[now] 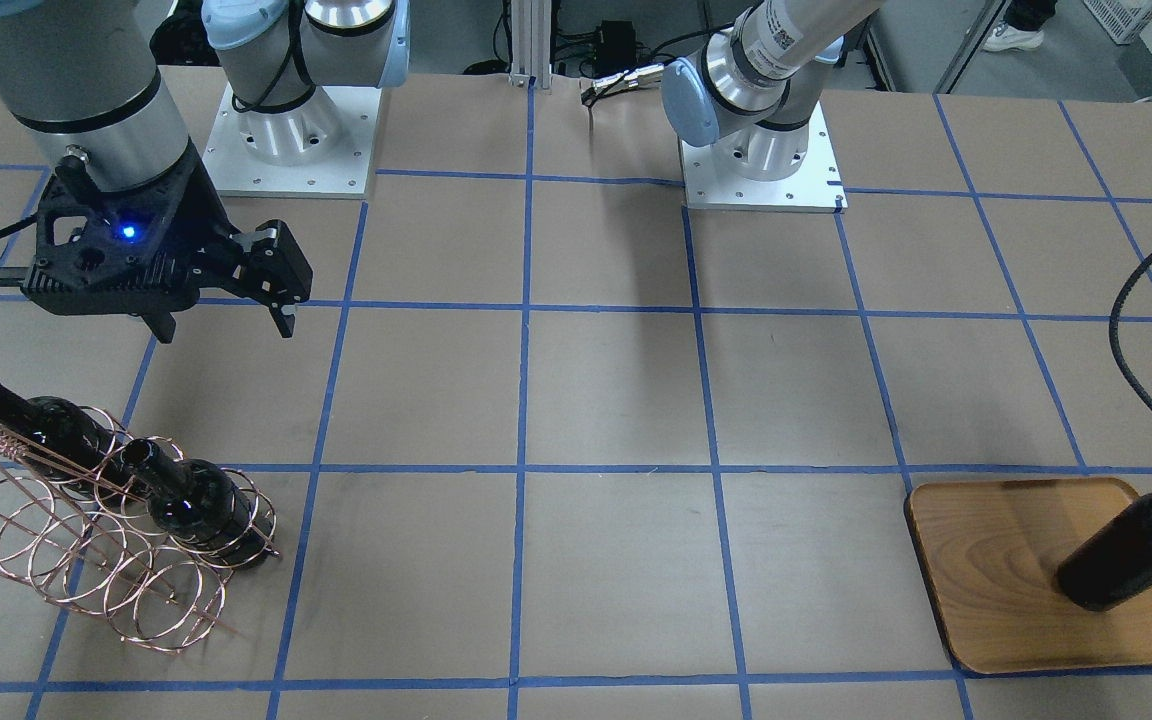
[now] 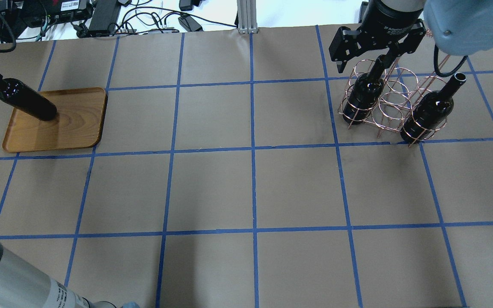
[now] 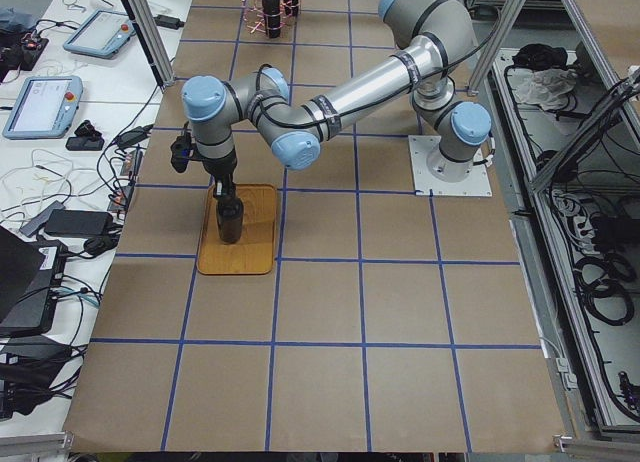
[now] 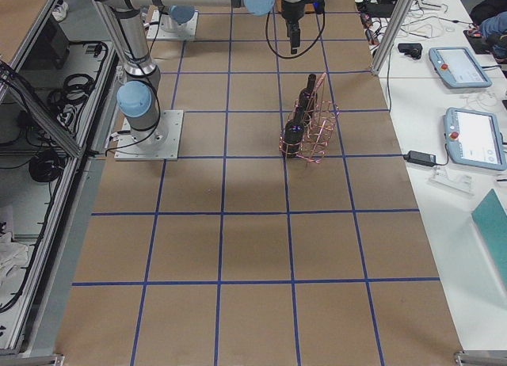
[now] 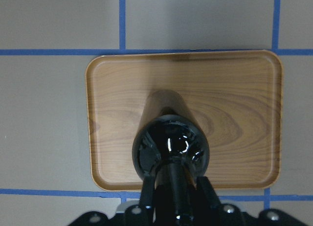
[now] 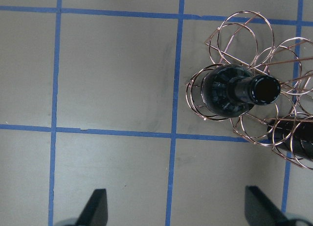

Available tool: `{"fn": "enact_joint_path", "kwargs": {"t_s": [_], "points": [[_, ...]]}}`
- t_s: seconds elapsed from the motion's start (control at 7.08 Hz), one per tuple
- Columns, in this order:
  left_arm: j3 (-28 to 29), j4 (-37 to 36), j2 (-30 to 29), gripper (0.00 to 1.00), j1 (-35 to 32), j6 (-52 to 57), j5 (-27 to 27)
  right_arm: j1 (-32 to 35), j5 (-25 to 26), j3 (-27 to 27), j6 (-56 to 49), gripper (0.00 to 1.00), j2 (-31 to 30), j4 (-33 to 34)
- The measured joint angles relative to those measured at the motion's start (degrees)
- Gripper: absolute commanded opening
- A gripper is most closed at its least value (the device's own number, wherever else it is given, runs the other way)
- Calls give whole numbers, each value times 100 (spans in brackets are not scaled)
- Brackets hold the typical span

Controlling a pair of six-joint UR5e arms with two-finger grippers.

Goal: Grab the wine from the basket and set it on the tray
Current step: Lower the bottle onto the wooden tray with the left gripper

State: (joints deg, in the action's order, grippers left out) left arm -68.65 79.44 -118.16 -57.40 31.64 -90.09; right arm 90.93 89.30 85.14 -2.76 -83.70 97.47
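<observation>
My left gripper [image 5: 175, 202] is shut on the neck of a glossy black wine bottle [image 5: 171, 146] and holds it upright over the wooden tray [image 5: 234, 94]. I cannot tell whether its base touches the tray. The bottle [image 2: 26, 102] and tray [image 2: 75, 124] are at the table's left end in the overhead view. Two more bottles [image 2: 364, 96] [image 2: 430, 111] stand in rings of the copper wire basket [image 2: 390, 109]. My right gripper [image 1: 226, 325] is open and empty. It hangs above the basket [image 1: 86, 560], on the tray's side of it. The nearer bottle [image 6: 234, 91] shows in the right wrist view.
Blue tape lines grid the brown table. The two arm bases [image 1: 291, 130] [image 1: 761, 160] are bolted at the robot's edge. A black cable [image 1: 1136, 370] loops above the tray. Cables and power units [image 2: 114, 13] lie beyond the far edge.
</observation>
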Motion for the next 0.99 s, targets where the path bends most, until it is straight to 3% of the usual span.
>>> {"fn": "enact_joint_path", "kwargs": {"t_s": [0.56,0.71,0.99], "points": [[0,-10,-4,25,3,25,0,-4,2,3,3,100,3,-15],[0,-13,-3,35,35,33,2,-4,3,3,1,100,3,-7],[-10,-10,-9,37,123,42,26,-3,2,11,-51,100,3,41]]}}
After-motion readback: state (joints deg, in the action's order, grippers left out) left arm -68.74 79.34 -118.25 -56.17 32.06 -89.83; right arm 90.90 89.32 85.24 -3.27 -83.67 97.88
